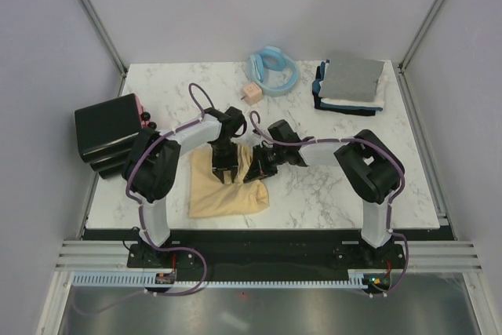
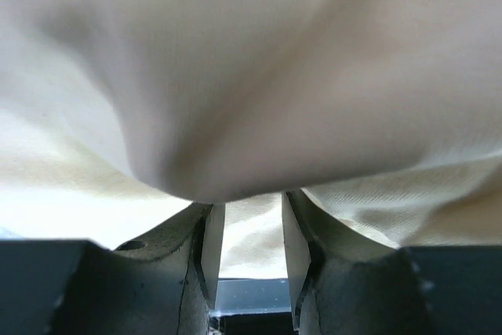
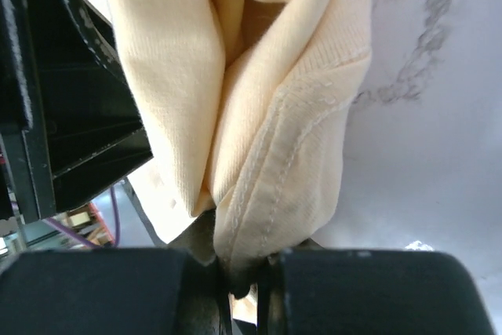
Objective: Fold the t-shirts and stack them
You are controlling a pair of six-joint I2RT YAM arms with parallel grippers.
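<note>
A pale yellow-cream t-shirt (image 1: 223, 190) lies bunched at the table's front centre. My left gripper (image 1: 223, 169) points down onto its middle. In the left wrist view the left gripper (image 2: 245, 213) has its jaws narrowly apart with cloth between them, and a fold of the shirt (image 2: 259, 76) hides the tips. My right gripper (image 1: 263, 167) is shut on a hemmed edge of the same shirt (image 3: 267, 115). That edge is pinched in the right gripper (image 3: 243, 268) and hangs a little above the marble. Folded grey, white and dark navy t-shirts (image 1: 351, 82) sit stacked at the back right.
A black box with a pink-red side (image 1: 110, 129) stands at the left edge. A light blue ring-shaped thing (image 1: 274, 71) and a small pink cube (image 1: 251, 92) lie at the back centre. The marble table (image 1: 345, 186) shows bare at the right front.
</note>
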